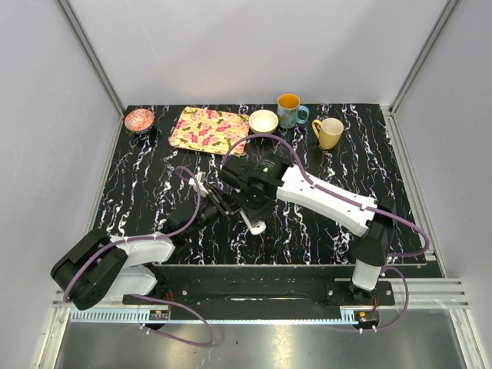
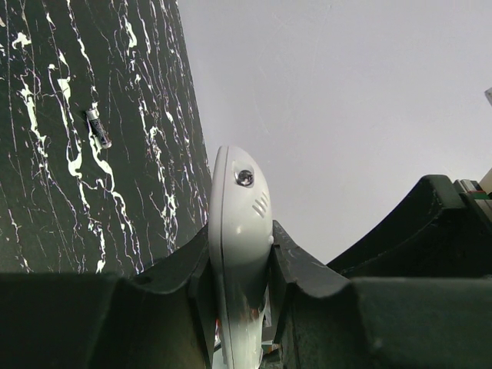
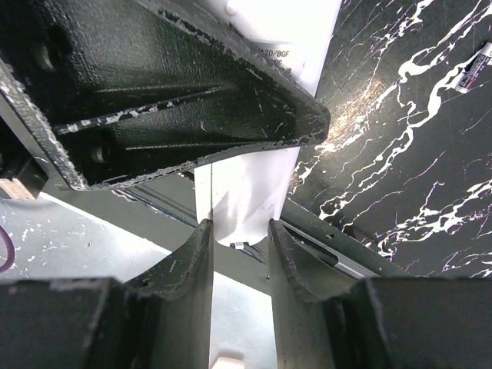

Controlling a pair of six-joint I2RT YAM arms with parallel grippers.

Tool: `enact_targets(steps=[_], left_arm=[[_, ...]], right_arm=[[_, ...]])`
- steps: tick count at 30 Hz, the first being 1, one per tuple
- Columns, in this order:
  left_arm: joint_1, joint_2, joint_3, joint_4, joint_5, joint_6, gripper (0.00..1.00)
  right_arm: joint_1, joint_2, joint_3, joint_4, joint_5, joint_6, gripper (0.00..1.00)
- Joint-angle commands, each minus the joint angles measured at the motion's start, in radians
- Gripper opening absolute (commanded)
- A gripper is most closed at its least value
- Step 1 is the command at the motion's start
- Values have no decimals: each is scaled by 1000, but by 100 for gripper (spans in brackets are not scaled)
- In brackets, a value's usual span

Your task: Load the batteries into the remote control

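Only one bit of print can be read. In the right wrist view, small dark letters on the white back of the remote control (image 3: 307,38) read roughly "12D/BGF". It is the tail of a longer line whose start is covered, and the fainter line beneath it is too small to make out.

The battery (image 3: 478,69) lying on the bench near the top right corner of that view has dark printing on its pale wrapper, too blurred to read. The battery (image 2: 98,127) in the left wrist view also shows only unreadable marks. The top view gives no legible text.
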Motion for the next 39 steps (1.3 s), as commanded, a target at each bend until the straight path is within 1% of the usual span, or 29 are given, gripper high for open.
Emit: enact_targets(steps=[1,6,16,20,25,30,39], left_arm=[[-6,6,35,115,-3,-7,0],[-6,7,38,117,-3,-7,0],[-6,9,38,121,-4,-10,0],[-6,12,39,120,-4,-9,0],[-6,16,39,121,-3,-9,0],[-6,15,38,128,-6,-12,0],[-6,6,39,124,-22,-20,0]], right_arm=[[-8,-19,34,-68,0,13,32],[-9,-25,30,-69,-2,16,33],[-9,-31,10,-71,17,19,45],[-8,-33,11,-69,15,21,47],[-8,-34,19,-69,11,24,48],[-8,-37,31,-66,1,39,53],[-17,-76,5,-4,-20,108,54]])
